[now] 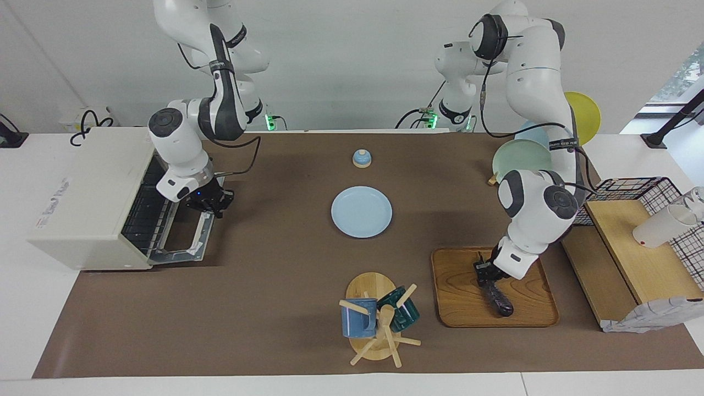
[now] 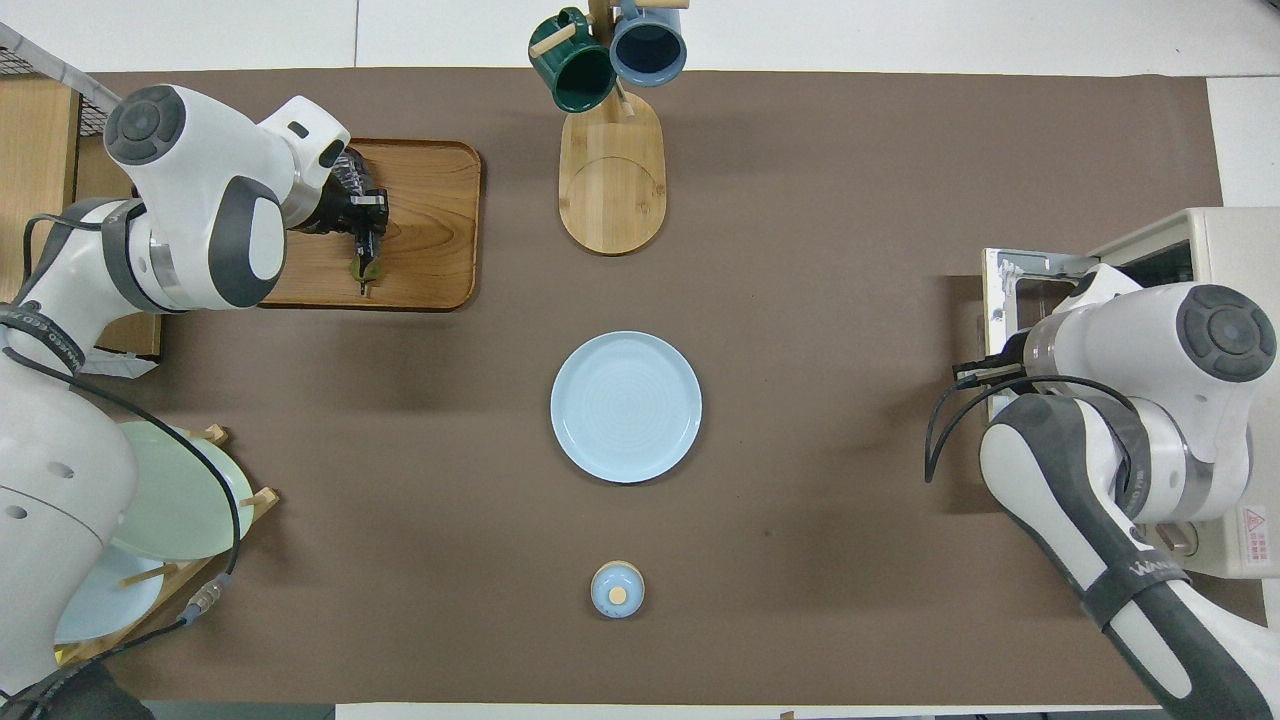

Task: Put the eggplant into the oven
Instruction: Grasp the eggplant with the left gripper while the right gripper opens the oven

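The dark purple eggplant point(image 1: 499, 300) lies on a wooden tray point(image 1: 459, 300) toward the left arm's end of the table. My left gripper point(image 1: 485, 275) is down on the eggplant's upper half and closing on it. In the overhead view the left gripper point(image 2: 366, 218) covers most of the eggplant point(image 2: 361, 266), and only the two ends stick out. The cream-white oven point(image 1: 82, 187) stands at the right arm's end with its door point(image 1: 181, 242) dropped flat open and the wire rack showing. My right gripper point(image 1: 212, 206) is shut on the door's handle at its outer edge.
A light blue plate point(image 1: 361, 212) lies mid-table, with a small blue lidded pot point(image 1: 361, 158) nearer the robots. A mug tree point(image 1: 379, 322) stands beside the tray. A plate rack point(image 1: 522, 157), a wooden shelf point(image 1: 638, 253) and a wire basket point(image 1: 654, 190) crowd the left arm's end.
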`<state>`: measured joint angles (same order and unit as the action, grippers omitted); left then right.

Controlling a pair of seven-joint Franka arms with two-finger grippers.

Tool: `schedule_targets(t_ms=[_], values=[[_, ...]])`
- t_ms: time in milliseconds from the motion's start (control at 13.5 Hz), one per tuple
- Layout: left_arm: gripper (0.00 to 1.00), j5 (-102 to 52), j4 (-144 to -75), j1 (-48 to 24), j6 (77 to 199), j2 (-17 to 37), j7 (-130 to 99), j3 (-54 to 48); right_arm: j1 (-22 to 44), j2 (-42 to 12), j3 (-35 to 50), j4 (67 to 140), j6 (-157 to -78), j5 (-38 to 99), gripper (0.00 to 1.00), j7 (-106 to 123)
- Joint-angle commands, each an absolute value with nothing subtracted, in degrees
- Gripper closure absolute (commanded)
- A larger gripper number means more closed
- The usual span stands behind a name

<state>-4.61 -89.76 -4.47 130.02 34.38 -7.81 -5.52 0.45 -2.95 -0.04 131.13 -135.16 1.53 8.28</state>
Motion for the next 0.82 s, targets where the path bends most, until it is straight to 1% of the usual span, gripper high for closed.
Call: schedule_targets(t_ms=[0,149,223,371,446,594,743], values=[[1.0,-4.04,-90.88,-6.41,129.9,32.53,-12.45,-4.48,-2.55,-4.57,-1.94,131.22,-137.55,-0.79,1.0,8.8],[1.0,-4.04,-90.97,-7.12,129.21,30.25,-16.77,-4.57,-1.76,-4.57,-1.5,131.22,-137.46,-0.79,1.0,7.47],[1.0,-4.13,-91.05,-7.12,126.41,28.15,-18.18,-4.66,-0.45,-4.57,-1.49,131.22,-137.29,-0.7,1.0,7.38],[1.0,-4.65,-91.4,-7.29,119.57,23.32,-20.29,-5.18,0.17,-4.57,-1.23,130.87,-136.59,-0.09,1.0,5.81],[1.0,-4.92,-91.49,-8.25,115.53,20.94,-21.78,-5.36,2.0,-4.66,-1.06,130.35,-135.28,0.61,1.0,5.02],[1.0,-4.92,-92.37,-11.84,109.8,16.55,-26.78,-5.36,2.9,-4.66,-1.06,127.02,-130.02,2.89,1.0,4.83],[1.0,-4.92,-94.56,-16.58,107.85,13.29,-32.23,-5.36,3.86,-4.57,-0.97,123.15,-124.74,4.39,1.0,4.31]])
